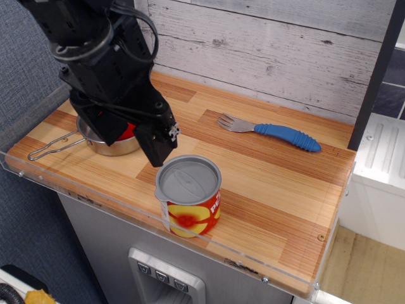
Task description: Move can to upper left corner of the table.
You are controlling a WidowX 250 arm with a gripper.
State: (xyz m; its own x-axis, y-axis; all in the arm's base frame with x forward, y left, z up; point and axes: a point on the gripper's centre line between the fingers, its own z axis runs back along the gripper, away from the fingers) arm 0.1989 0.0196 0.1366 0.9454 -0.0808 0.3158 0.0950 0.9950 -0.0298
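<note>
One tin can (189, 201) stands upright at the front edge of the worktop (272, 190), right beside the clear plastic rim, and the black pincer (158, 149) hangs just above and behind its grey lid, not touching as far as I can tell. The fingers are spread wide, though the arm's bulk partly hides them. The can looks rigid, a stiff metal wall under a glossy yellow-and-red label, so likely slippery and of moderate weight if full. Best grip, I'd judge, is across the cylindrical wall below the lid rim, squeezing opposite sides. Counting up: one can, one steel pan (111, 144) with a wire handle and something red inside at the left, one blue-handled fork (272, 130) toward the back right.
</note>
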